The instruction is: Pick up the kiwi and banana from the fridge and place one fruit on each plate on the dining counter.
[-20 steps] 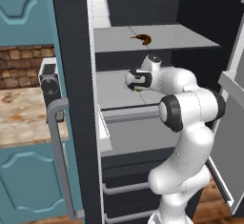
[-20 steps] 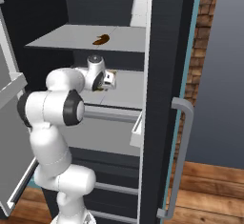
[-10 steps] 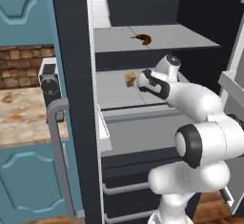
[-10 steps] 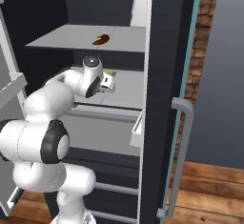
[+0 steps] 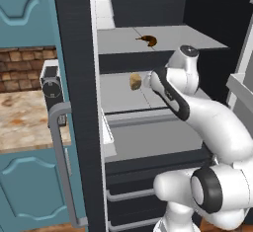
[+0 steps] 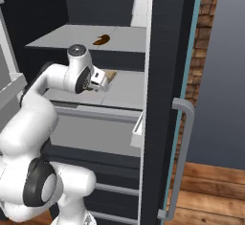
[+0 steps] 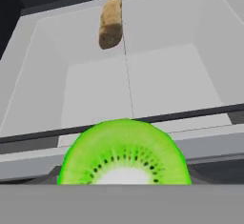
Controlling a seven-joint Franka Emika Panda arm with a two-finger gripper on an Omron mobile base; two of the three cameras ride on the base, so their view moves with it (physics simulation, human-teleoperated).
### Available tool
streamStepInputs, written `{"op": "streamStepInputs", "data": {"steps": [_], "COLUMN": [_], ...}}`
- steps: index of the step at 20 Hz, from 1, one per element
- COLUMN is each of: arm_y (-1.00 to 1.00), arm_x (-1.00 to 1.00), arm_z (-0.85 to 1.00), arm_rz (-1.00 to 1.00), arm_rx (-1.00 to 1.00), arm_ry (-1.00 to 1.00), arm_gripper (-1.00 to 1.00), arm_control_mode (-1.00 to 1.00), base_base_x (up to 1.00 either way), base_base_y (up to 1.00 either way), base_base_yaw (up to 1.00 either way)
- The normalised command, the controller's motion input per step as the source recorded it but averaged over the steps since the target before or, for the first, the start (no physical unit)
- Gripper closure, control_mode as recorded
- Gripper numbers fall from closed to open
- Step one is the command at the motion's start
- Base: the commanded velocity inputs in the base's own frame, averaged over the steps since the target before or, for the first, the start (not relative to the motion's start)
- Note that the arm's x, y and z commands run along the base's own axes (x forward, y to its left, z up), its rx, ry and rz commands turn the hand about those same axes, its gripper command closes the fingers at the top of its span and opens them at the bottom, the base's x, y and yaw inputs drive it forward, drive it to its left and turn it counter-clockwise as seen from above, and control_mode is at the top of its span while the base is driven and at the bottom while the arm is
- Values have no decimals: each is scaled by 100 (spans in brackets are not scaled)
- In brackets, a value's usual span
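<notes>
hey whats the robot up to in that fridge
The white arm reaches into the open fridge at its middle shelf. In the hand view the kiwi sits right at the gripper, apparently held. A tan lumpy item lies further back on that shelf, and the banana is on the shelf above, untouched.

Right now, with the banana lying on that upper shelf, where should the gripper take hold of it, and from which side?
Probably across the middle of the banana, jaws closing on its narrow width. It lies flat on the upper shelf with its curve sideways, so come in from the open front, angled down from above, once the kiwi is set down.
</notes>
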Motion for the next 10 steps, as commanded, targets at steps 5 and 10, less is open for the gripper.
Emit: {"op": "streamStepInputs", "data": {"steps": [5,10], "arm_y": [-8,-12], "arm_x": [-95,-97], "arm_z": [35,42], "arm_rz": [-13,-10], "arm_rx": [0,2], "arm_ry": [1,0], "arm_gripper": [100,100], "arm_control_mode": [-100,-100], "base_base_x": [0,0], "base_base_y": [0,0], "base_base_yaw": [0,0]}}
